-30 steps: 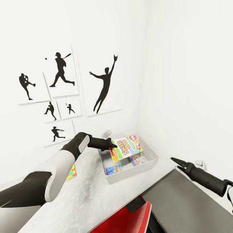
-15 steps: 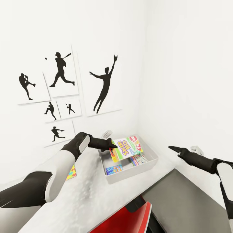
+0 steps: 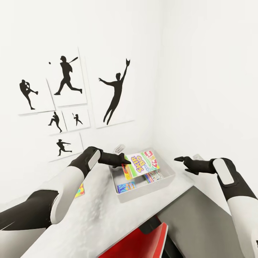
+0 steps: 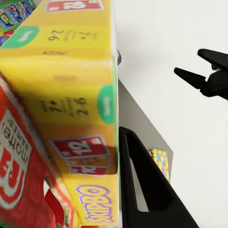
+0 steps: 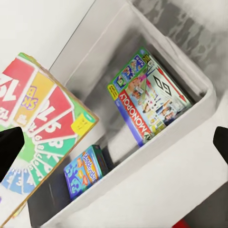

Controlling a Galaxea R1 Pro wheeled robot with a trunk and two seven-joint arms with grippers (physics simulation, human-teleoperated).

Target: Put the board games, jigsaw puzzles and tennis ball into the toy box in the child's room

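At the far left of the head view a jigsaw puzzle (image 3: pixel 79 190) lies flat on the pale desk (image 3: pixel 96 218), partly hidden behind the left forearm; the left wrist view catches it as a small bright patch (image 4: pixel 160 161) past one dark finger (image 4: pixel 142 190). The left end effector (image 3: pixel 123 163) is clamped on the left edge of the Skip-Bo board game (image 3: pixel 141 163), holding it tilted above the toy box (image 3: pixel 141 191), which sits on the desk in the corner below the baseball silhouette pictures (image 3: pixel 68 80). Up close, the left wrist view shows that game's yellow side (image 4: pixel 71 114) printed with number cards and the Skip-Bo name, detail the head view does not resolve, and also the right end effector (image 4: pixel 199 71) in the distance against the white wall. The right wrist view looks down into the toy box (image 5: pixel 199 114) and shows its contents: a Monopoly board game (image 5: pixel 149 95) lying flat on the floor of the bin and a small blue board game (image 5: pixel 85 168) beside it, with the held Skip-Bo box (image 5: pixel 42 123) overhanging one end. In the head view these two appear as small colourful patches, the blue one (image 3: pixel 126 187) near the front wall and the Monopoly one (image 3: pixel 154 176) farther right. The right end effector (image 3: pixel 180 159) hovers just right of the bin with its fingers spread apart and empty. A red chair (image 3: pixel 139 243) shows at the lower edge.
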